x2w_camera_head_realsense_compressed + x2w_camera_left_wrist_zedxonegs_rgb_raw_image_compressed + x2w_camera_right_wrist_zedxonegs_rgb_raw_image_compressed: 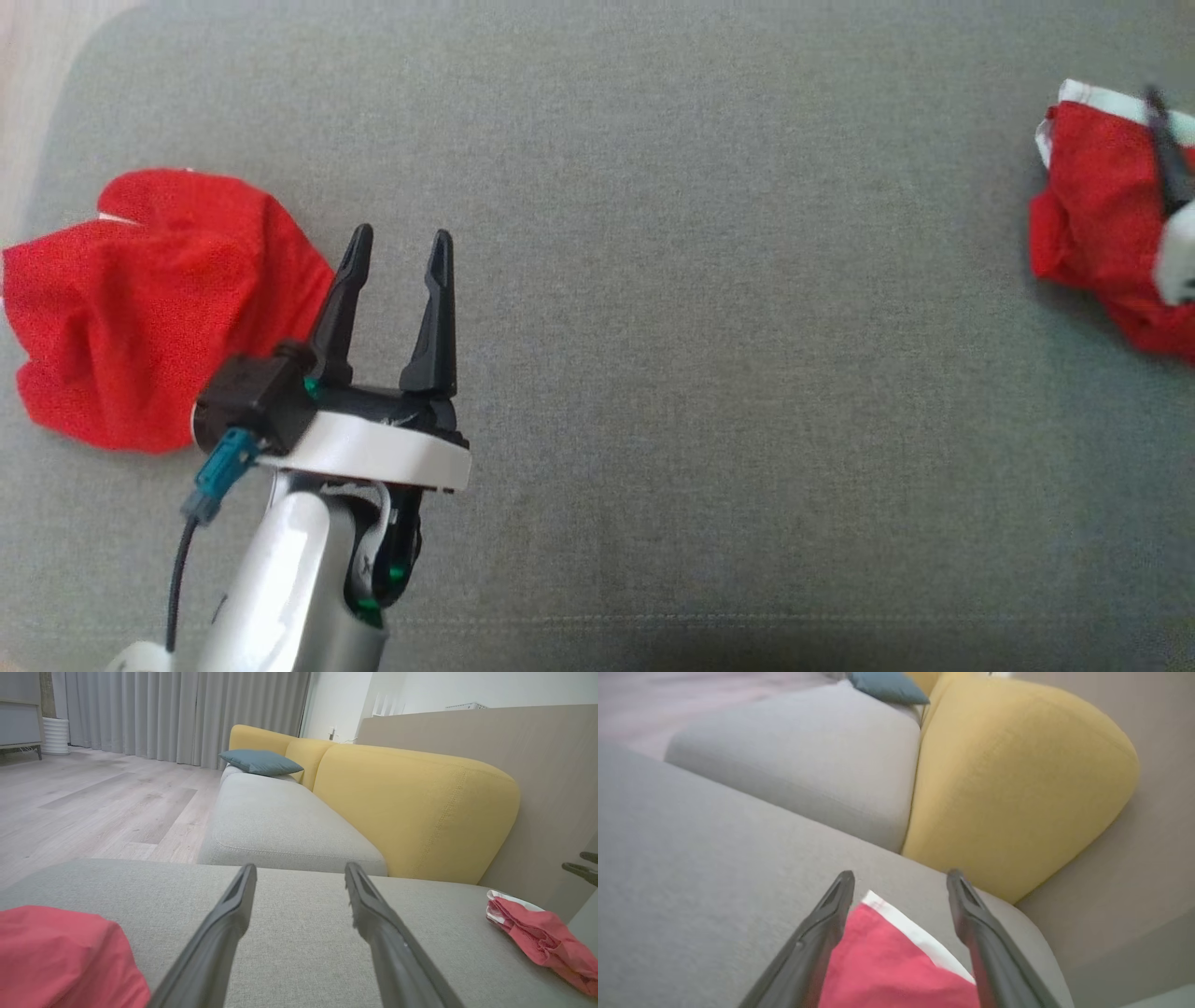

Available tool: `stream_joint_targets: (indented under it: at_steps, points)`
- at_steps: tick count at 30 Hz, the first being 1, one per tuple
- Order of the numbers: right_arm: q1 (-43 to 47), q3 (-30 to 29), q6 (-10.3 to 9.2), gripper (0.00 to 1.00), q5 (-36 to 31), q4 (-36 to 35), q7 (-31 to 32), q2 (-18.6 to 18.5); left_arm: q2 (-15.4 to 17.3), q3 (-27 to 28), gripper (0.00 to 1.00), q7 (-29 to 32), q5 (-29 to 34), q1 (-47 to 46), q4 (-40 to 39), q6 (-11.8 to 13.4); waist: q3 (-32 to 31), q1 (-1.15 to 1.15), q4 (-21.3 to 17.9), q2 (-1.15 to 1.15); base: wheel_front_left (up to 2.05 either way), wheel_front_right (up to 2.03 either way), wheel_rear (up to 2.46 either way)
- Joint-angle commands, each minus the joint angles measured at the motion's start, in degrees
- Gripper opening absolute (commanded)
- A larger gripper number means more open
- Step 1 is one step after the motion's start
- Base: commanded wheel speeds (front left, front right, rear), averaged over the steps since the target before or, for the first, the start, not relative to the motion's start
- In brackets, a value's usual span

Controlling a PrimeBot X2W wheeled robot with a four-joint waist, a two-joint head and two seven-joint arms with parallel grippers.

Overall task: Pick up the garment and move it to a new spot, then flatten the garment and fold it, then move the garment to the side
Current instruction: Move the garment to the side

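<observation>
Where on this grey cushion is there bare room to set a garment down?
Free: the wide middle of the cushion, between left claw and right garment. Crowded: the left end, where the left garment lies by that claw, and the right end under the right claw.

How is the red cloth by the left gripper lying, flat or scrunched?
Scrunched. The red cloth beside the left gripper sits in a puffy, rumpled heap on the grey cushion, not spread flat.

A crumpled red fabric garment [140,308] lies bunched in a heap just to the left of the left gripper [400,245]. A second red garment [1102,215], edged with a white band, lies rumpled under the right gripper [901,879], between its parted fingers.
</observation>
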Motion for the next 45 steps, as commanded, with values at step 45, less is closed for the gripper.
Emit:
stream_joint_targets:
  at_steps: [45]
  points:
    - [30.3,-5.6,0.37,1.0,1.9,-16.7,-20.9,29.7,0.4,2.7,1.0,-0.7,2.0,9.8,-1.8,1.9,-12.2,0.0,-1.5,0.0,0.0,0.0,0.0]
